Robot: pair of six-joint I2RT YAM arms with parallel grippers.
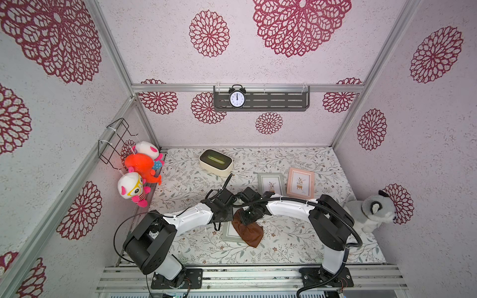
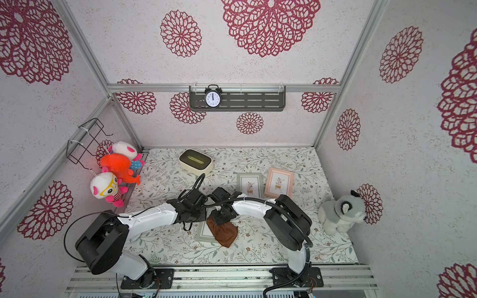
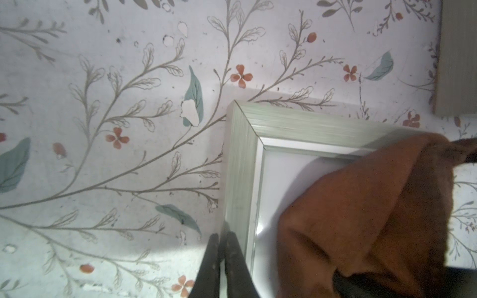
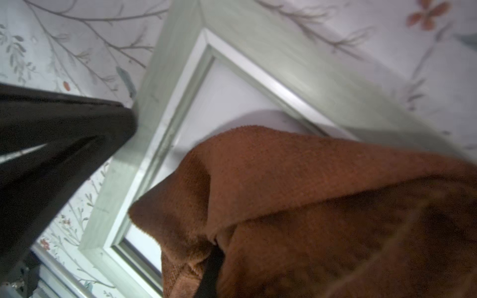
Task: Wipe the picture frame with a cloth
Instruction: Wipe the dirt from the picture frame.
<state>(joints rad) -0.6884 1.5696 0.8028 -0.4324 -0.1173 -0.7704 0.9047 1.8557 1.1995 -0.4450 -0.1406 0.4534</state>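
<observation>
Wiping looked under way; the right gripper point(image 1: 245, 216) pinched the cloth point(image 1: 250, 233) over the green picture frame point(image 1: 228, 231) lying flat; the left gripper point(image 3: 223, 238), closed empty, sat at its rim; next seemed to call for sweeping its uncovered part.

I see free tabletop point(image 1: 296, 242) right of the near frame point(image 1: 228, 232). Behind it, a back frame point(image 1: 269, 182) and pink frame point(image 1: 300, 183) sit side by side. Left arm point(image 1: 191, 216) and right arm point(image 1: 289, 208) crowd the middle; a dog point(image 1: 371, 212) blocks the right edge.
</observation>
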